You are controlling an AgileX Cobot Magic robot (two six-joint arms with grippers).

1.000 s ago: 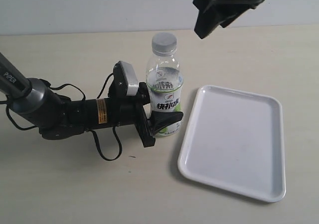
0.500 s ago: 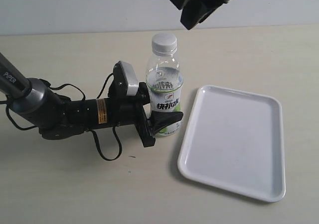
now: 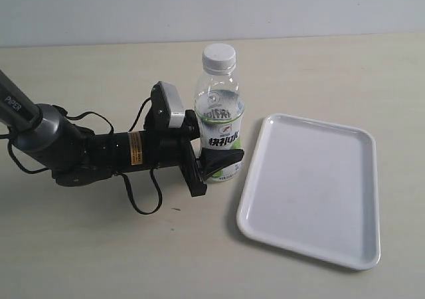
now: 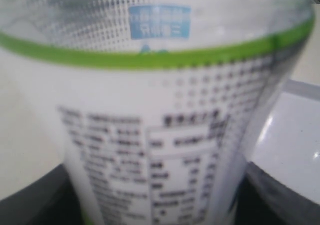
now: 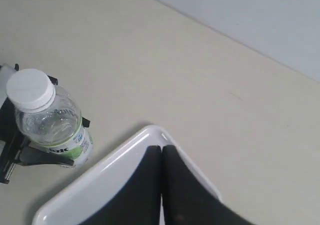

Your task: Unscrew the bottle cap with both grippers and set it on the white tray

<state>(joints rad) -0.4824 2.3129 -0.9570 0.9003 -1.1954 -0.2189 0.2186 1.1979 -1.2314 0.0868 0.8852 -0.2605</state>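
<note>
On the beige tabletop (image 3: pixel 99 246), the white tray (image 3: pixel 312 186) is laid flat at the right of the exterior view; the left arm (image 3: pixel 66 149), black with a yellow label and loose cables, is stretched low across the table from the left; the left gripper (image 3: pixel 211 154) is clamped around the lower label of the bottle (image 3: pixel 219 106), whose print fills the left wrist view; the bottle is held upright, just beside the tray's left edge; the right gripper (image 5: pixel 161 185) is seen raised over a tray corner, its fingers pressed flat together, well apart from the bottle; the bottle cap (image 3: pixel 218 58), white and ribbed, is seated on the bottle's neck, untouched.
</note>
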